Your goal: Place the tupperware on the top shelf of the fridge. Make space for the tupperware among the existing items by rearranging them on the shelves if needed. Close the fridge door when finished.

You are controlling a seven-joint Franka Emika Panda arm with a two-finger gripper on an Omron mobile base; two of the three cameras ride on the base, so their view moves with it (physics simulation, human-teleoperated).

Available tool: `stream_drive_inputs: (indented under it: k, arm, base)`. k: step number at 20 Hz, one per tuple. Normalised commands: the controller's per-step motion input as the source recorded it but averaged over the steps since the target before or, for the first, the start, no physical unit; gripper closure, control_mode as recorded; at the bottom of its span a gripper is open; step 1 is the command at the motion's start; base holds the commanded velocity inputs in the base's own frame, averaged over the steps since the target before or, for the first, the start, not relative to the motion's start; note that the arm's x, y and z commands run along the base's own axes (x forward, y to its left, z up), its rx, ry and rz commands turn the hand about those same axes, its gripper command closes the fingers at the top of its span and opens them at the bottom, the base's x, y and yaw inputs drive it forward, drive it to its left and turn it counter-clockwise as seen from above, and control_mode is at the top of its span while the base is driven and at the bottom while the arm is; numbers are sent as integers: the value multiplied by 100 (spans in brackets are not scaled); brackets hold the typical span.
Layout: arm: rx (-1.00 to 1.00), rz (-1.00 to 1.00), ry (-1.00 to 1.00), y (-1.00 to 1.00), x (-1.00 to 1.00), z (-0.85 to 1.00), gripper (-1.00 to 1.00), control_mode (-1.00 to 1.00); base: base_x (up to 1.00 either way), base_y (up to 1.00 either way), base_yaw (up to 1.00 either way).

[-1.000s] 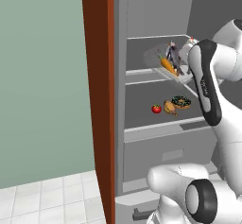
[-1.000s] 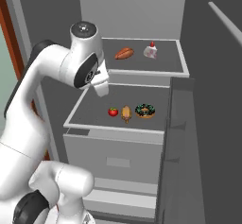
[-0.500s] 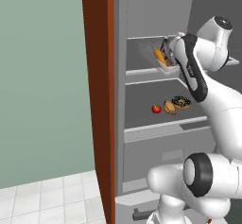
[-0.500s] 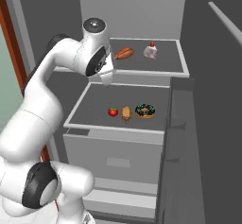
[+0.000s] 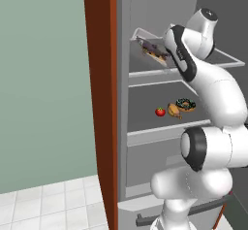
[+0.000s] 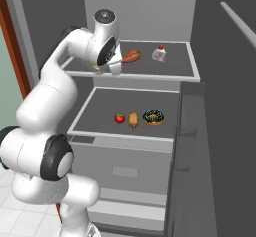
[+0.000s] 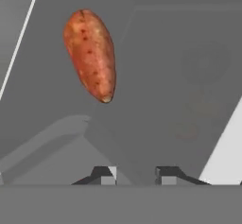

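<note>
While the fridge [image 5: 123, 127] stands open, the white arm reaches up to the top shelf [image 6: 186, 75]. The tupperware [image 5: 151, 51] is at the left end of that shelf, just beside the fridge wall. It looks tipped, with one side higher than the other. Something orange and something dark lie inside it.

The claw [image 7: 136, 176] is right at the tupperware. In the hand view its two dark fingertips [image 7: 108, 176] stand a little apart, and a see-through wall rises between them. I cannot tell if the claw is squeezing that wall or has let it go. Past the fingertips lies a sweet potato [image 7: 90, 55], long and spotty, with one pointed end.

Farther right on the top shelf are the sweet potato [image 6: 131, 56] and a small white-and-red item [image 6: 159, 54]. They are near each other but not touching.

On the shelf below, three small foods sit in a row near the front edge: a red tomato [image 6: 119, 118], a brown roundish piece [image 6: 133, 120] and a dark doughnut [image 6: 153, 116]. The fridge door [image 6: 215, 131] hangs open on the right side.
</note>
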Motion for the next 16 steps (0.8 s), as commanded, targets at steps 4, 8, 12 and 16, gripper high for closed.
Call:
stream_drive_inputs:
  k: [4,8,12,16]
  arm:
    - [0,-3,0,0,80,0,100,-100]
    - [0,-15,5,0,48,0,100,-100]
    - [-1,-14,5,20,38,0,-100,-100]
    - [0,-6,1,29,14,1,-100,-100]
  base:
    - [0,0,0]
    - [0,0,0]
    - [0,0,0]
    - [0,0,0]
